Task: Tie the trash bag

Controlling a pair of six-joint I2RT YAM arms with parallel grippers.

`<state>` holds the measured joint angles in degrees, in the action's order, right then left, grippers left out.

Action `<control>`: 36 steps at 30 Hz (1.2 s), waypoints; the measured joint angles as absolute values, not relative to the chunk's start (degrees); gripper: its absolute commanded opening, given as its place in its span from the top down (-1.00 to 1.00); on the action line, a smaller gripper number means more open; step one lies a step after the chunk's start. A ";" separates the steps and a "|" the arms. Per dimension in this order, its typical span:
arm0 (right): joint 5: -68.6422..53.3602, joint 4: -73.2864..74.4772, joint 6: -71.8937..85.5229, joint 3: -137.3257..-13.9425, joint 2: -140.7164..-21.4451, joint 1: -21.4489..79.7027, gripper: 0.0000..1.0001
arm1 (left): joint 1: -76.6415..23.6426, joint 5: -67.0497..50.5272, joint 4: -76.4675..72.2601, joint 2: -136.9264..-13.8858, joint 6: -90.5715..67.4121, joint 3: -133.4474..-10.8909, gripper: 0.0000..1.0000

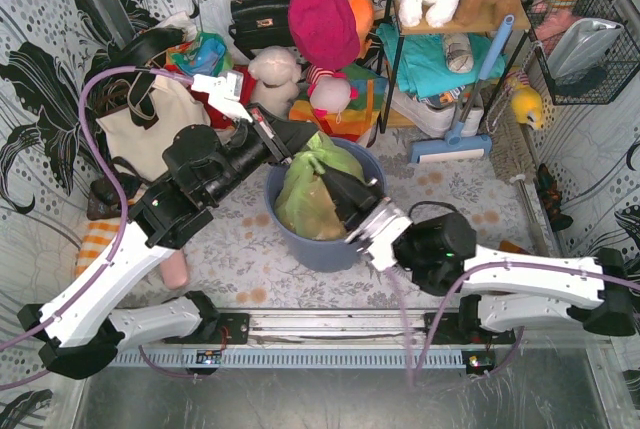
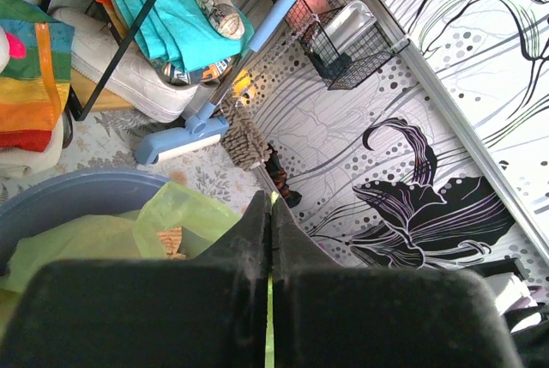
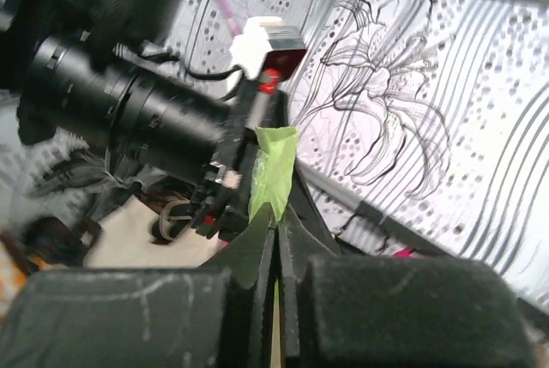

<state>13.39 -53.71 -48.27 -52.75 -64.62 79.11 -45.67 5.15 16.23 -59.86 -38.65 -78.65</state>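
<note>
The lime-green trash bag sits in the round blue-grey bin, with brownish waste showing through it. My left gripper is at the bag's upper left edge. In the left wrist view it is shut, with a thin strip of green film pinched between the fingers beside the bag. My right gripper reaches in from the right over the bag's top. It is shut on a flap of the trash bag that stands up towards the left arm's wrist.
A cream tote bag with dark straps stands at the left. Behind the bin are plush toys, a black handbag and a shelf of folded cloth. A blue mop leans at the right, below a wire basket.
</note>
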 measured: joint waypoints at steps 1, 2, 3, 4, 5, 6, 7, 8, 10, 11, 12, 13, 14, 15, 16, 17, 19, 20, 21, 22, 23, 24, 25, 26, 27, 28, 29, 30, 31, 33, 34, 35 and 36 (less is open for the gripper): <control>14.52 -53.87 -45.21 -52.38 -63.16 79.11 1.00 | -45.67 5.15 16.05 -59.77 -38.37 -78.52 1.00; 15.86 -53.82 -41.89 -51.99 -61.58 79.11 1.00 | -45.67 5.15 15.75 -59.70 -37.95 -78.39 1.00; 17.37 -53.52 -38.37 -51.72 -60.05 79.11 1.00 | -45.67 5.15 15.55 -59.68 -37.50 -78.39 1.00; 19.07 -52.71 -34.54 -51.64 -58.54 79.11 1.00 | -45.67 5.15 15.33 -59.70 -37.06 -78.39 1.00; 21.02 -51.27 -30.26 -51.64 -56.84 79.11 1.00 | -45.67 5.15 15.18 -59.70 -36.62 -78.39 1.00; 22.61 -49.76 -26.59 -51.64 -55.40 79.11 1.00 | -45.67 5.15 15.03 -59.70 -36.18 -78.39 1.00; 24.23 -47.92 -22.68 -51.64 -53.93 79.11 1.00 | -45.69 5.15 14.90 -59.72 -35.77 -78.39 1.00; 25.74 -45.95 -18.83 -51.66 -52.62 79.11 1.00 | -45.74 5.19 14.76 -59.77 -35.27 -78.39 1.00; 28.42 -41.23 -11.40 -51.99 -50.33 79.11 1.00 | -45.78 5.50 14.44 -59.94 -34.33 -78.39 1.00; 29.32 -38.83 -8.16 -52.31 -49.45 79.11 1.00 | -45.78 5.85 14.17 -60.10 -33.80 -78.39 1.00; 30.11 -35.77 -4.60 -52.90 -48.64 79.11 1.00 | -45.78 6.39 13.80 -60.27 -33.28 -78.39 1.00; 30.59 -33.04 -1.56 -53.58 -48.01 79.11 1.00 | -45.78 6.90 13.56 -60.51 -32.67 -78.41 1.00; 30.94 -29.98 1.28 -54.48 -47.51 79.11 1.00 | -45.78 7.38 13.39 -60.73 -32.12 -78.41 1.00; 30.96 -26.87 3.84 -55.57 -47.16 79.11 1.00 | -45.78 7.94 13.19 -61.06 -31.48 -78.41 1.00; 30.76 -24.10 5.87 -56.75 -46.92 79.11 1.00 | -45.78 8.36 12.97 -61.45 -30.83 -78.52 1.00; 30.26 -21.87 7.66 -57.76 -46.74 79.11 1.00 | -45.78 8.78 12.73 -61.95 -30.17 -78.67 1.00; 28.80 -18.50 10.24 -58.92 -46.30 79.11 1.00 | -45.78 9.30 12.23 -63.00 -29.04 -79.00 1.00; 28.03 -17.47 11.05 -59.00 -46.13 79.11 1.00 | -45.78 9.39 11.99 -63.37 -28.60 -79.05 1.00; 27.38 -16.47 11.64 -59.00 -46.09 79.11 1.00 | -45.78 9.41 11.75 -63.77 -28.25 -79.05 1.00; 26.76 -15.62 12.10 -59.00 -46.13 79.11 1.00 | -45.78 9.41 11.55 -64.07 -27.94 -79.05 1.00; 26.28 -14.92 12.43 -59.00 -46.26 79.11 0.99 | -45.78 9.41 11.40 -64.36 -27.70 -79.05 1.00; 25.87 -14.46 12.40 -58.98 -46.61 79.11 0.73 | -45.78 9.41 11.27 -64.53 -27.53 -79.05 1.00; 25.56 -14.31 11.94 -58.98 -47.05 79.11 0.42 | -45.78 9.41 11.16 -64.66 -27.38 -79.05 1.00; 25.17 -14.48 11.14 -58.85 -47.46 79.11 0.18 | -45.78 9.39 11.14 -64.66 -27.31 -79.05 1.00; 24.91 -14.76 10.13 -58.54 -47.75 79.11 0.00 | -45.78 9.39 11.11 -64.64 -27.27 -79.05 1.00; 24.75 -15.33 8.93 -57.95 -47.90 79.11 -0.11 | -45.78 9.39 10.94 -64.58 -27.22 -79.05 1.00; 24.67 -15.99 7.53 -57.23 -47.99 79.11 -0.18 | -45.78 9.39 10.76 -64.53 -27.22 -79.05 1.00; 24.73 -16.56 5.91 -56.58 -48.12 79.11 -0.26 | -45.78 9.39 10.59 -64.45 -27.24 -79.05 1.00; 24.97 -17.04 4.12 -56.14 -48.45 79.11 -0.32 | -45.78 9.37 10.48 -64.36 -27.22 -79.05 1.00; 25.34 -18.17 -0.71 -55.94 -49.67 79.11 -0.39 | -45.78 9.34 10.15 -64.25 -27.24 -79.05 1.00; 25.54 -19.33 -3.46 -55.86 -50.37 79.11 -0.42 | -45.78 9.30 10.07 -64.20 -27.27 -79.05 1.00; 25.69 -20.97 -6.31 -55.46 -50.96 79.11 -0.46 | -45.78 9.26 9.98 -64.18 -27.27 -79.02 1.00; 25.76 -23.03 -9.28 -54.78 -51.42 79.11 -0.49 | -45.78 9.23 9.89 -64.18 -27.27 -79.02 1.00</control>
